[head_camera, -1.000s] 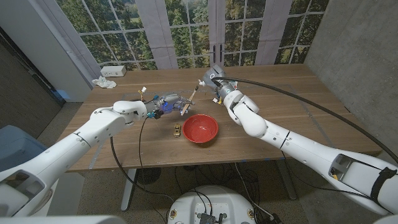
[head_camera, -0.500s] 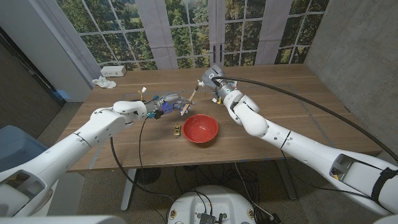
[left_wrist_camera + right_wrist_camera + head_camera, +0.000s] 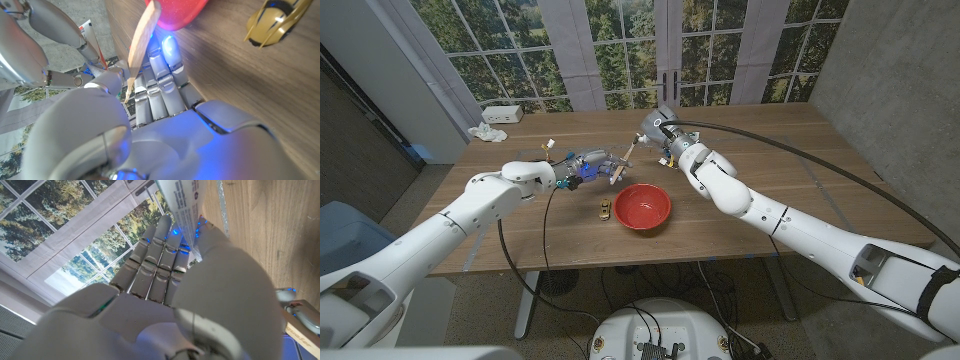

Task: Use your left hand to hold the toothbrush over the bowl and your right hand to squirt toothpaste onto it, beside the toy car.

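The left hand [image 3: 582, 167] is gripping the toothbrush [image 3: 616, 171] — a pale wooden-handled one — and is holding it just off the far-left rim of the red bowl [image 3: 642, 207], above the table [image 3: 520, 220] rather than over the bowl's middle. In the left wrist view the toothbrush handle [image 3: 142, 36] is standing up out of the curled fingers [image 3: 159, 80], with the bowl's red edge [image 3: 175, 10] just past its tip. The right hand [image 3: 665, 133] is clasping the toothpaste tube [image 3: 632, 150], which is slanting down from the hand toward the toothbrush; its lower end is reaching close to the brush, though whether the two are touching cannot be told. In the right wrist view the white printed tube [image 3: 185, 202] is sticking out beyond the closed fingers [image 3: 160, 255]. The toy car [image 3: 605, 209] — yellow-gold — is sitting on the table right beside the bowl's left side, near the toothbrush; it is also showing on the wood in the left wrist view [image 3: 272, 20]. A crumpled white cloth [image 3: 490, 131] is lying at the table's far-left corner.
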You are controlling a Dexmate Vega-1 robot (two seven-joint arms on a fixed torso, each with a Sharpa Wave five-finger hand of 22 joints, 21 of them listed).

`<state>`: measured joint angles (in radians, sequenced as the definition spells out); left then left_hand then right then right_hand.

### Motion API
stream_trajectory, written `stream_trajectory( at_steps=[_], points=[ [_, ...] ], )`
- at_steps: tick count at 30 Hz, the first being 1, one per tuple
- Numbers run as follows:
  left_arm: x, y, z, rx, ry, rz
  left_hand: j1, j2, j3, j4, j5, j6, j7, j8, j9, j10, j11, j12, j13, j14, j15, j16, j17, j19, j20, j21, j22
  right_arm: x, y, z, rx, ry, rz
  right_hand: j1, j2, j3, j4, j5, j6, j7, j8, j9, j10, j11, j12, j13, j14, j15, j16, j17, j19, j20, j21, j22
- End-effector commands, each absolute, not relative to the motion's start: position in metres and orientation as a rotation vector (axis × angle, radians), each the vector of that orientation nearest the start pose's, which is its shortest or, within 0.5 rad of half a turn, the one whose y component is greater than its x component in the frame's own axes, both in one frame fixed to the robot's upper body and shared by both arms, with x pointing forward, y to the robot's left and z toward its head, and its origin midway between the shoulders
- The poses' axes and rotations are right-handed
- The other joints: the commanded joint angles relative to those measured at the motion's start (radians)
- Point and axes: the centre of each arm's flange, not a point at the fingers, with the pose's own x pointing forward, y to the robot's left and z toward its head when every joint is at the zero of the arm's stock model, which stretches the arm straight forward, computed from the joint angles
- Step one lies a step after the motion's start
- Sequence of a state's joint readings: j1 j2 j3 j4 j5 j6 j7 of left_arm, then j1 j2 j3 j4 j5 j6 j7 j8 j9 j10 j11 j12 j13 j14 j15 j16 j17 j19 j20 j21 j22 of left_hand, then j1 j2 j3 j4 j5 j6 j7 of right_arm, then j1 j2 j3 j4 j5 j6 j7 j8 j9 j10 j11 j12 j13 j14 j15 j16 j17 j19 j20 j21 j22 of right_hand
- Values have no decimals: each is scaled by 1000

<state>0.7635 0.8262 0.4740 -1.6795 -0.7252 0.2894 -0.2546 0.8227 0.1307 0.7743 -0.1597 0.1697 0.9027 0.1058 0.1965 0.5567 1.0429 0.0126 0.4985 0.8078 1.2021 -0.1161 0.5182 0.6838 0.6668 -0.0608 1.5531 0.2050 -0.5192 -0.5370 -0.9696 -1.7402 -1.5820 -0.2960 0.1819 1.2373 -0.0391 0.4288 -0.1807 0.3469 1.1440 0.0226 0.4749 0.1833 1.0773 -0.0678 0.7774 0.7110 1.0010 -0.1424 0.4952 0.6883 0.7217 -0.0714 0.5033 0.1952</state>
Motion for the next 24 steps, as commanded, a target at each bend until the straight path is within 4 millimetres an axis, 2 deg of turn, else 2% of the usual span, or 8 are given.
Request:
stream_trajectory(
  at_steps=[1,13,24],
  points=[
    [615,253,3,306,-218,-571,56,59,15,13,6,35,-8,4,2,222,-213,-1,3,105,-109,8,2,11,-150,4,1,569,-31,62,-2156,-1026,-430,-8,-1,75,7,24,31,-15,-4,13,77,-70,10,12,30,-86,-9,7,11,-18,13,3],
    [616,249,5,314,-221,-585,56,58,15,13,6,35,-9,4,3,222,-212,0,6,105,-109,8,3,10,-150,4,1,570,-32,64,-2119,-1062,-475,-14,-22,102,4,68,37,-8,-1,33,78,-62,26,36,46,-88,-26,22,11,-17,28,5],
    [614,249,7,309,-230,-587,56,58,14,13,6,34,-9,4,3,222,-212,-2,5,105,-109,6,1,10,-151,4,1,576,-30,61,-2156,-1039,-459,-15,-41,126,2,106,49,-9,-3,40,82,-69,32,41,60,-90,-39,42,7,-23,42,7]
  ],
)
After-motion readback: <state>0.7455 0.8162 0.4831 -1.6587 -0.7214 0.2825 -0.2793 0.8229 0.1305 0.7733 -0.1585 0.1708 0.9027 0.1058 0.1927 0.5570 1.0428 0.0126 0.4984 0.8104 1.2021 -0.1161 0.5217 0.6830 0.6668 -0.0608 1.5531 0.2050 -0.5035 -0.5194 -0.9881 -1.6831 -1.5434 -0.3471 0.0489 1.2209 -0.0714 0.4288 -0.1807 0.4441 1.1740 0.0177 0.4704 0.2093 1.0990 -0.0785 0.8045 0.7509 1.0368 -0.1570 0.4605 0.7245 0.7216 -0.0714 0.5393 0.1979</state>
